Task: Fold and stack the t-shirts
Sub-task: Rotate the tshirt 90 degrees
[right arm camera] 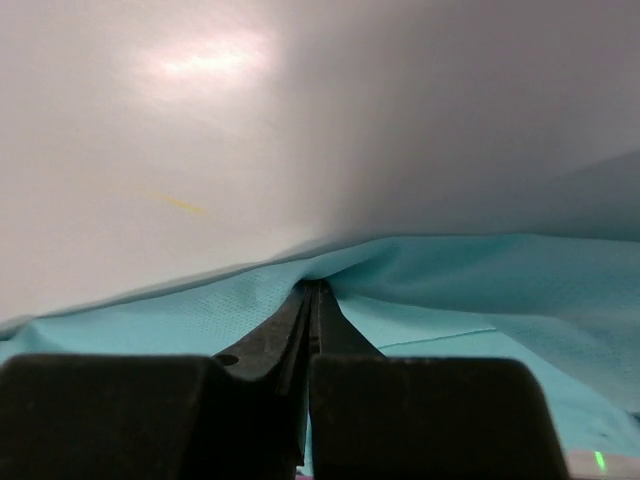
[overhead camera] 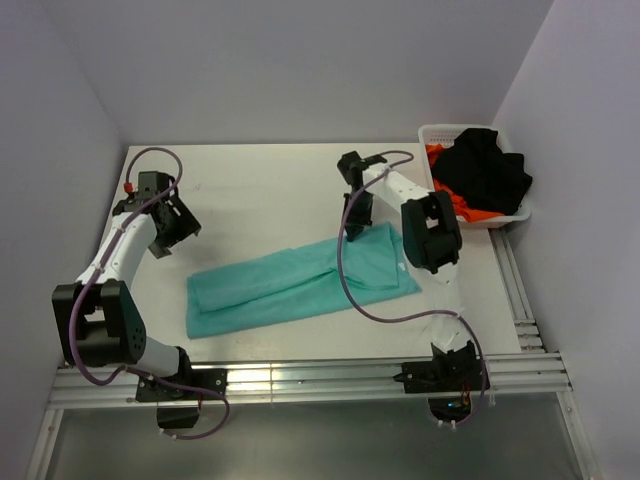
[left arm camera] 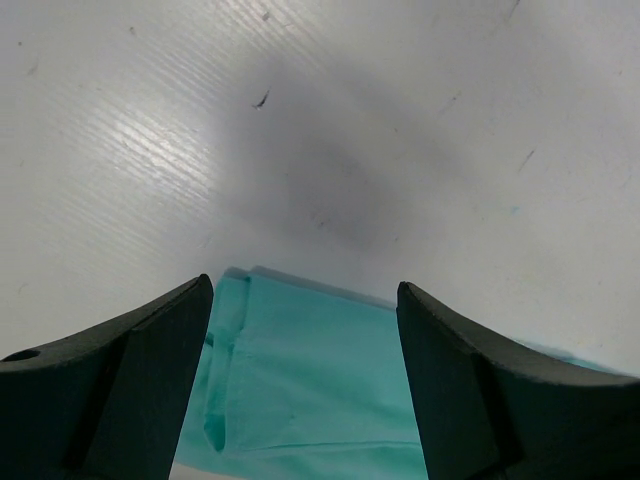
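A teal t-shirt (overhead camera: 300, 282) lies folded into a long strip across the middle of the white table (overhead camera: 260, 190). My right gripper (overhead camera: 352, 232) is shut on the shirt's far edge near its right end; in the right wrist view the closed fingertips (right arm camera: 314, 287) pinch a raised fold of the teal cloth (right arm camera: 480, 280). My left gripper (overhead camera: 183, 232) is open and empty, hovering just beyond the shirt's left end. In the left wrist view the left gripper (left arm camera: 303, 288) frames the shirt's corner (left arm camera: 310, 380) without touching it.
A white basket (overhead camera: 432, 132) stands at the back right of the table, holding a black garment (overhead camera: 487, 172) over an orange one (overhead camera: 457, 203). Purple walls close in on both sides. A metal rail (overhead camera: 300, 380) runs along the near edge.
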Robot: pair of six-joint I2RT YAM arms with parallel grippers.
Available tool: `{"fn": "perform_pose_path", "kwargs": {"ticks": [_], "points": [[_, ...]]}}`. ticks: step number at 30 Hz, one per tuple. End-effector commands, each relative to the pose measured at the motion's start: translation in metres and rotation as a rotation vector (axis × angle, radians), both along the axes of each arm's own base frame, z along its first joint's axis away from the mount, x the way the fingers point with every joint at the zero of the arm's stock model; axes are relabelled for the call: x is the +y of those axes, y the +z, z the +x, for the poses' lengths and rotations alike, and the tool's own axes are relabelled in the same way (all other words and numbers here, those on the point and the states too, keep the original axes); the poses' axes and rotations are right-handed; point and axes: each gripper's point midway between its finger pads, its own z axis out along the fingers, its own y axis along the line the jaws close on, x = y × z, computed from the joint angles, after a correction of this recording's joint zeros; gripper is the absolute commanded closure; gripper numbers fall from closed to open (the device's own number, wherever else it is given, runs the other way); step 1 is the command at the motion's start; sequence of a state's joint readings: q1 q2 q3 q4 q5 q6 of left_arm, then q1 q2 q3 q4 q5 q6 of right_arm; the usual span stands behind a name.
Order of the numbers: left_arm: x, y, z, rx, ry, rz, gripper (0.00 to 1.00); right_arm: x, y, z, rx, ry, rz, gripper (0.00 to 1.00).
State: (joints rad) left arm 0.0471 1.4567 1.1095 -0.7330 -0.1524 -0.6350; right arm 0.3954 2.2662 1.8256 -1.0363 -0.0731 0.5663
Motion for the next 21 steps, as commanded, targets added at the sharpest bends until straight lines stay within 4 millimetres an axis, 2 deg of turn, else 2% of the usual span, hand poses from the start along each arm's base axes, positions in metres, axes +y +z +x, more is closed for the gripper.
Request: {"fn": "perform_pose_path", "kwargs": {"ticks": [1, 2, 3, 4, 5, 6, 8, 10, 11, 12, 13, 14, 15, 16, 18, 19, 20, 21], "points": [[0.011, 0.024, 0.001, -0.040, 0.000, 0.037, 0.19, 0.046, -0.012, 0.021, 0.013, 0.040, 0.105, 1.00], [0.012, 0.027, 0.000, -0.043, 0.001, 0.040, 0.19, 0.065, 0.004, 0.041, -0.039, 0.050, 0.160, 1.00], [0.015, 0.028, -0.001, -0.042, 0.008, 0.041, 0.19, 0.075, -0.016, 0.045, -0.005, 0.036, 0.177, 1.00], [0.017, 0.029, -0.004, -0.038, 0.009, 0.044, 0.19, 0.093, -0.014, 0.048, 0.006, 0.040, 0.247, 1.00], [0.017, 0.030, -0.005, -0.040, 0.010, 0.043, 0.19, 0.111, 0.002, 0.065, -0.044, 0.043, 0.318, 1.00], [0.018, 0.030, -0.006, -0.036, 0.012, 0.042, 0.19, 0.126, -0.007, 0.070, -0.034, 0.016, 0.374, 1.00], [0.019, 0.030, -0.008, -0.031, 0.011, 0.044, 0.19, 0.152, 0.000, 0.081, -0.058, 0.004, 0.509, 1.00], [0.019, 0.031, -0.008, -0.028, 0.010, 0.042, 0.19, 0.163, 0.008, 0.090, -0.080, -0.024, 0.572, 1.00], [0.019, 0.032, -0.007, -0.030, 0.007, 0.042, 0.20, 0.175, 0.014, 0.082, -0.050, 0.010, 0.670, 1.00], [0.018, 0.032, -0.007, -0.032, 0.007, 0.039, 0.20, 0.193, 0.039, 0.099, -0.158, 0.074, 0.787, 1.00], [0.018, 0.036, -0.005, -0.041, 0.006, 0.039, 0.19, 0.206, 0.053, 0.097, -0.170, 0.117, 0.874, 0.96], [0.018, 0.037, -0.004, -0.042, 0.005, 0.035, 0.20, 0.221, 0.087, 0.103, -0.246, 0.199, 0.977, 0.86], [0.016, 0.038, -0.002, -0.049, -0.001, 0.027, 0.20, 0.227, 0.106, 0.107, -0.317, 0.260, 0.985, 0.58], [0.016, 0.043, 0.002, -0.063, -0.001, 0.025, 0.20, 0.235, 0.125, 0.108, -0.381, 0.304, 0.986, 0.43], [0.015, 0.046, 0.006, -0.073, -0.004, 0.018, 0.20, 0.236, 0.179, 0.123, -0.557, 0.332, 0.968, 0.18], [0.014, 0.051, 0.011, -0.087, -0.007, 0.013, 0.20, 0.232, 0.196, 0.127, -0.610, 0.326, 0.953, 0.14], [0.014, 0.050, 0.013, -0.086, -0.004, 0.010, 0.20, 0.220, 0.195, 0.135, -0.632, 0.291, 0.917, 0.11], [0.013, 0.052, 0.015, -0.092, -0.004, 0.007, 0.20, 0.204, 0.233, 0.141, -0.751, 0.269, 0.876, 0.11]]}}
